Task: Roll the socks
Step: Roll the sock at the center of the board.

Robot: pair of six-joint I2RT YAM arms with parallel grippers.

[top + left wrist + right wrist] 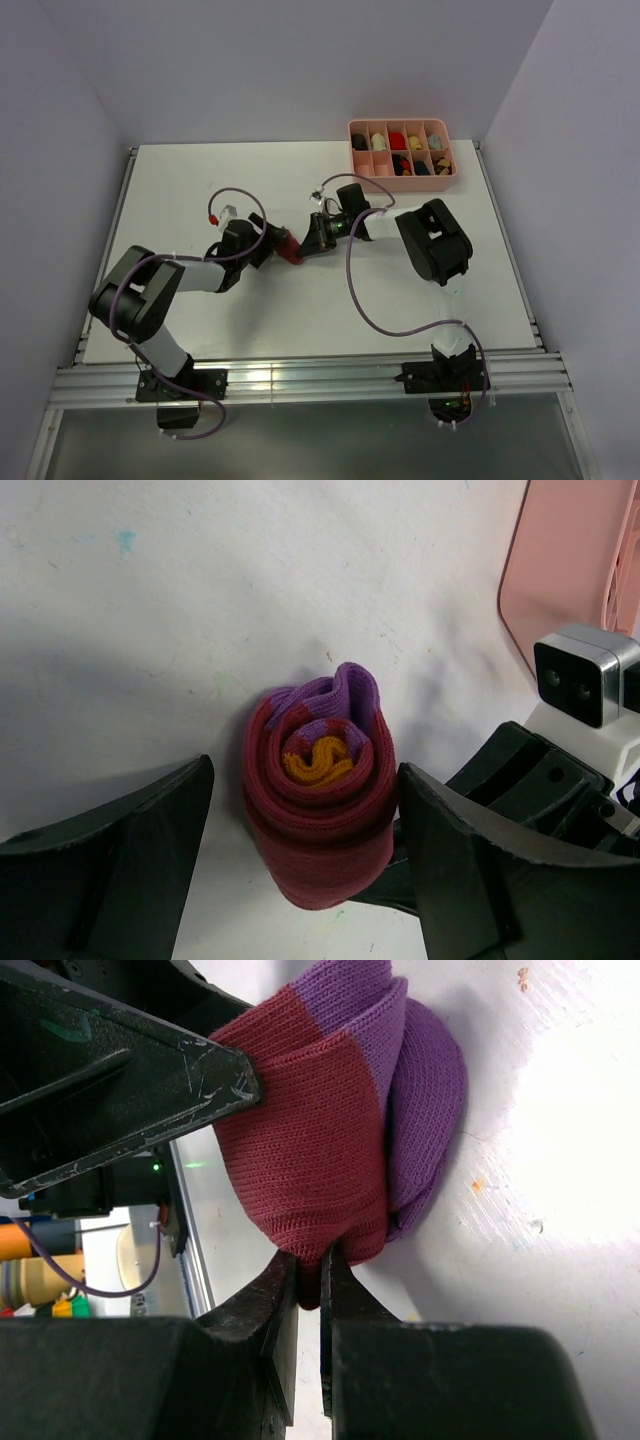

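- A white table (pixel 200 190) is seen from above. Two black robot arms reach in from its near edge toward the middle.
- A sock (pixel 318 810) sits on the table between the two arm tips, roughly at the centre. It is well apart from a pink tray (pixel 404 179) at the far right corner.
- The sock is wound into a tight, stubby roll. Seen end-on from the left wrist, it shows a spiral. An orange band curls at the core, purple rings it, and several layers of dark red knit wrap the outside. A purple flap sticks up at the top of the roll.
- From the right wrist, the roll's side is dark red knit. A purple section wraps over the end that meets the table.
- The left gripper (pixel 266 247) stands wide open with the roll between its fingers (pixel 110 870). In the left wrist view, the finger on the right touches the roll's side. The other finger stands apart, with bare table showing in the gap. It grips nothing.
- The right gripper (pixel 309 1265) is pinched almost closed on a fold of dark red fabric at the roll's edge. Only a thin sliver of knit shows between its fingertips.
- The two grippers face each other closely across the roll.
- The tray is divided into compartments holding small rolled bundles (pixel 399 166) in black, cream, red and yellow.
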